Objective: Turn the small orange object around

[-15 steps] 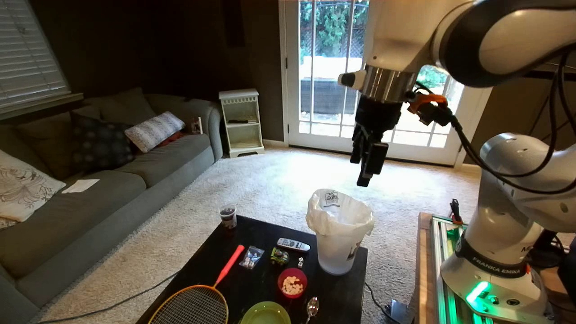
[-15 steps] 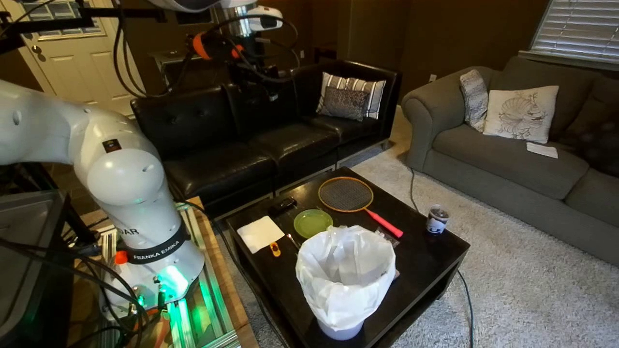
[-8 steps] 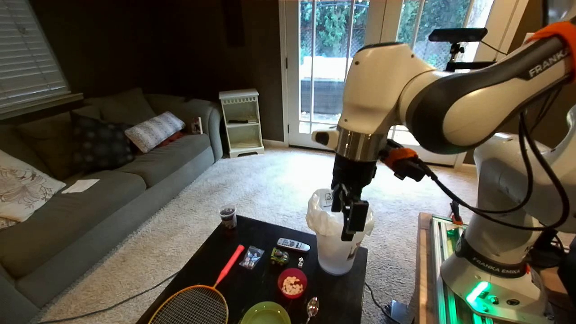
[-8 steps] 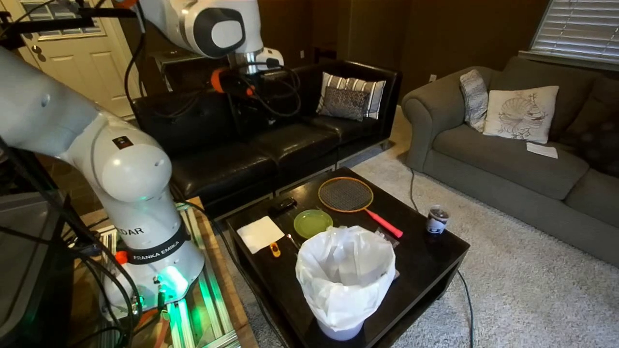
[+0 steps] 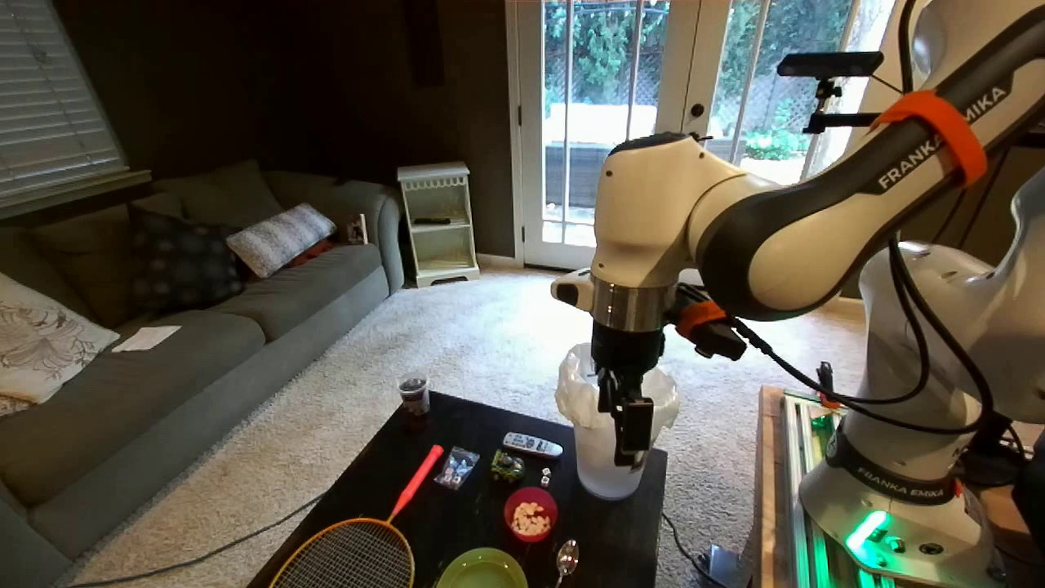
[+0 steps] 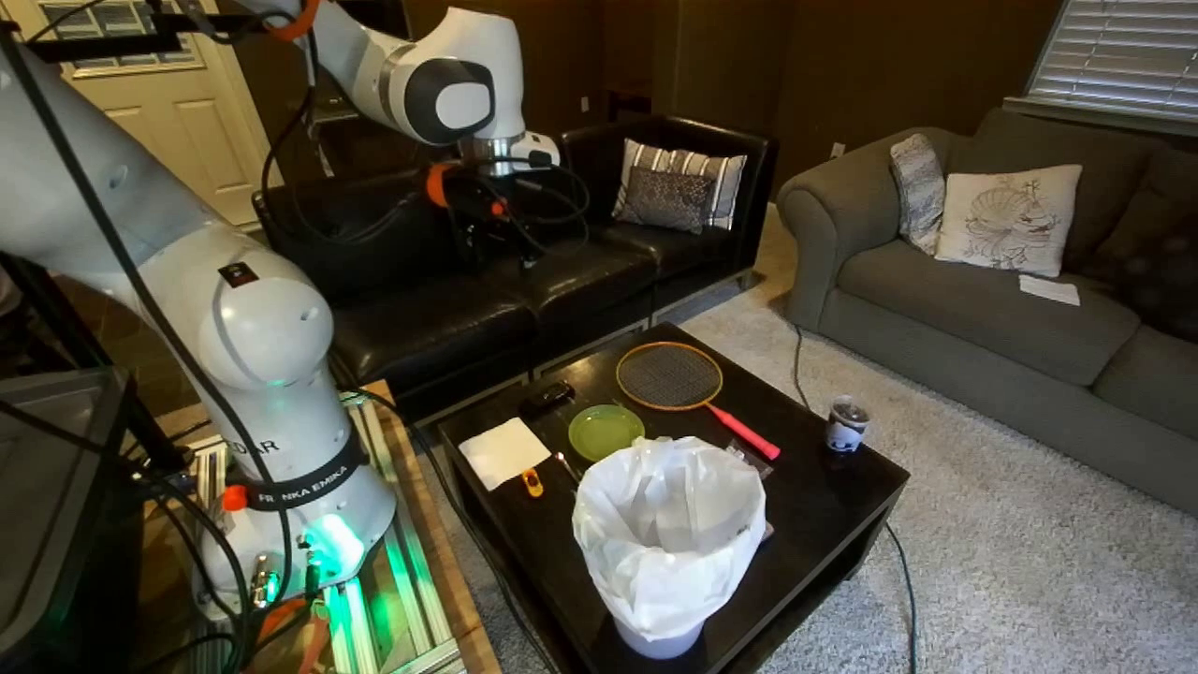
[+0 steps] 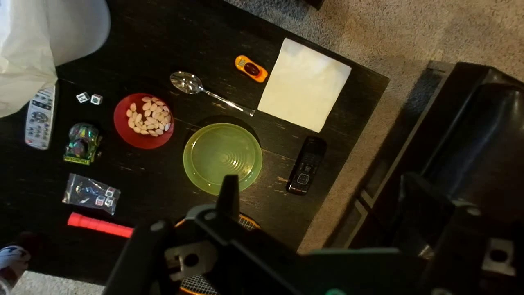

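The small orange object [image 7: 251,69] looks like a toy car, orange-yellow with a dark red middle. It lies on the dark table [image 7: 204,32] between the spoon and a white sheet in the wrist view. It also shows in an exterior view [image 6: 533,483] beside the sheet's corner. My gripper [image 7: 322,180] is open and empty, its two black fingers wide apart at the bottom of the wrist view. It hangs above the table, apart from the orange object. In an exterior view the gripper [image 5: 624,433] overlaps the white bucket, and the orange object is out of view.
A tall white lined bucket [image 6: 669,534] stands on the table. A green plate [image 7: 223,157], red bowl [image 7: 143,141], spoon [image 7: 221,99], white sheet [image 7: 305,86], black remote [image 7: 307,166], racket [image 6: 669,376] and cup [image 6: 847,426] lie about. A dark couch [image 6: 449,271] stands beyond.
The arm has come down and outward toward the table, with the gripper lowering from high above the bucket. It stays empty. The things on the table have not moved.
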Controlling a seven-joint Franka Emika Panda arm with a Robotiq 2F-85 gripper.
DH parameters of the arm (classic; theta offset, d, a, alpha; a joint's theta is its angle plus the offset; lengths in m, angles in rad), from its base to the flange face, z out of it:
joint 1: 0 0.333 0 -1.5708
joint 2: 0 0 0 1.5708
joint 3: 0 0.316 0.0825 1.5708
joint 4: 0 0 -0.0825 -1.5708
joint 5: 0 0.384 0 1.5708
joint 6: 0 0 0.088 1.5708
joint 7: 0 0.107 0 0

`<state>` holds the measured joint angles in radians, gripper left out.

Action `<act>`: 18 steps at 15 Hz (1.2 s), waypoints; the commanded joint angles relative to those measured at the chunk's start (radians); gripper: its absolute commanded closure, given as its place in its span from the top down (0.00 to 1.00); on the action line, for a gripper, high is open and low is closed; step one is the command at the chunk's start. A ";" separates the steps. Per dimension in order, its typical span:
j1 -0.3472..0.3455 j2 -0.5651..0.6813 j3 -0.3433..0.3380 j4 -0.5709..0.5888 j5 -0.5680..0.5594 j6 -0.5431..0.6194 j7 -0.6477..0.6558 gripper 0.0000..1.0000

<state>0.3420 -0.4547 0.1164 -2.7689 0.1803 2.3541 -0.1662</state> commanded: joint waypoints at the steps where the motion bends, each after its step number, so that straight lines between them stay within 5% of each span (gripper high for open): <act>1: -0.007 -0.002 0.008 0.002 0.004 -0.005 -0.003 1.00; 6: 0.052 0.213 0.009 0.022 0.085 0.056 -0.103 1.00; 11: 0.077 0.463 0.089 0.068 0.102 0.219 -0.176 1.00; 18: 0.016 0.816 0.188 0.187 -0.035 0.458 -0.114 1.00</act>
<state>0.3969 0.1990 0.2806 -2.6619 0.2251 2.7473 -0.3095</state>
